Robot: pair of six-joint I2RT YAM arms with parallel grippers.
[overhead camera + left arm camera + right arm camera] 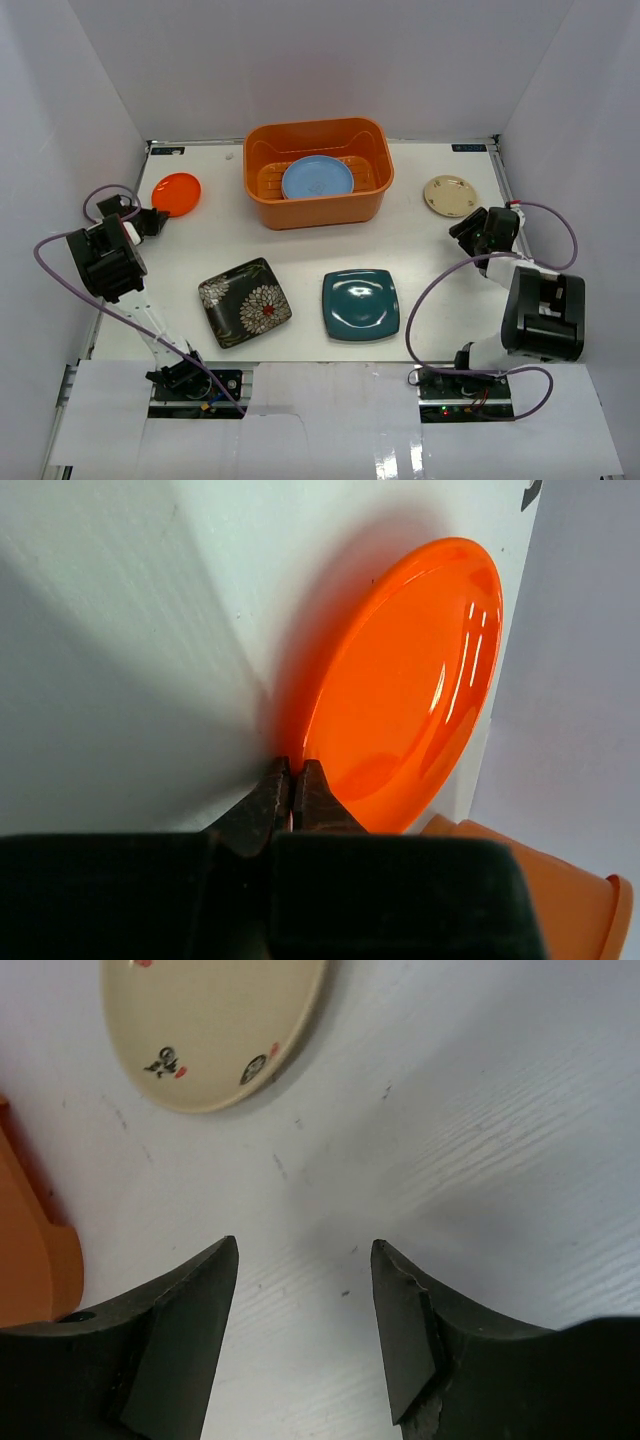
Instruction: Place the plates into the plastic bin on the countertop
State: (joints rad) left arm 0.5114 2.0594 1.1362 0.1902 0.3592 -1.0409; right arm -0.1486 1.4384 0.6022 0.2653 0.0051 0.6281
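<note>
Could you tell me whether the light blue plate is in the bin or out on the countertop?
In: the light blue plate lies inside the orange bin.

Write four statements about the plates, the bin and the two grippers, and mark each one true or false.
1. The light blue plate lies inside the plastic bin. True.
2. The right gripper holds the cream plate. False: the gripper is open and empty, and the cream plate lies flat on the countertop ahead of it.
3. The left gripper is shut at the rim of the orange-red plate. True.
4. The dark teal plate is already in the bin. False: it lies on the countertop, to the right of the black flowered plate.
</note>
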